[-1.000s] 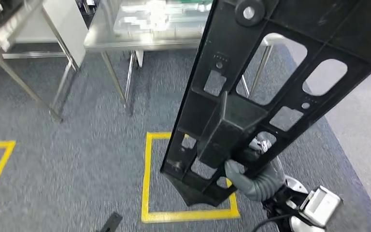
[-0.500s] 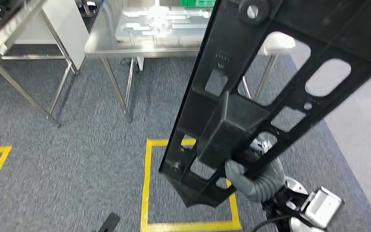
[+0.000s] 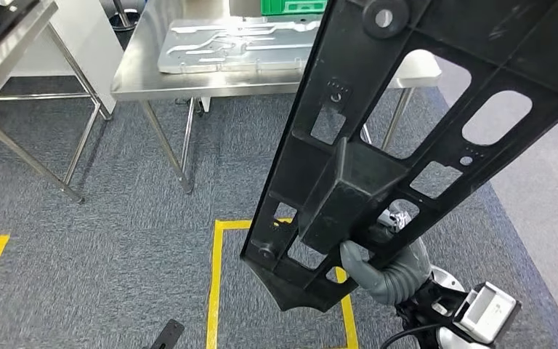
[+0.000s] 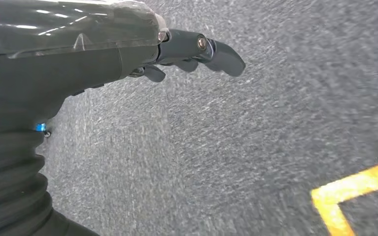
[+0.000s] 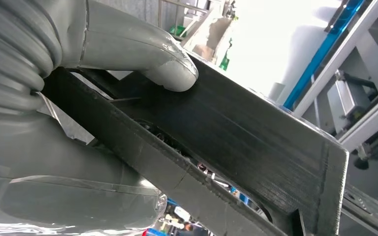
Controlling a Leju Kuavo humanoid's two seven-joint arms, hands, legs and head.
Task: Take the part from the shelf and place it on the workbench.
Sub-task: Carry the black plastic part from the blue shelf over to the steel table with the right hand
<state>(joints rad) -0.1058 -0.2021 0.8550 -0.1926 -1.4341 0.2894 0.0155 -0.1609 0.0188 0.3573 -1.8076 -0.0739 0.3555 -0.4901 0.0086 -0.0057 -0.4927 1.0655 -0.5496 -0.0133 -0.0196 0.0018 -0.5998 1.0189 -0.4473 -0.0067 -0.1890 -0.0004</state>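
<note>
Long black plastic part (image 3: 378, 145) gripped by the right hand (image 3: 378, 265), held tilted above the carpet, well short of the workbench (image 3: 211, 80).

Rigid, matte, ribbed on its face, pierced with rectangular and rounded cut-outs, with a boxy raised block at mid-length; lower pointed end near, upper end running up to the far right. Clasped at that block, grey thumb (image 5: 142, 54) pressed flat on its smooth dark side, ribbed grey wrist cover just below. Left hand (image 4: 197, 51) hanging over the floor, grasping nothing, dark fingers held loosely out. Underneath, speckled grey carpet (image 3: 116, 233) marked with a yellow tape square (image 3: 216, 276). Farther off, shiny steel workbench on thin legs, carrying a flat grey plastic tray (image 3: 225, 47) with moulded recesses; green crate (image 3: 290, 6) at its far edge. Second steel-legged table (image 3: 14, 43) at far left.
</note>
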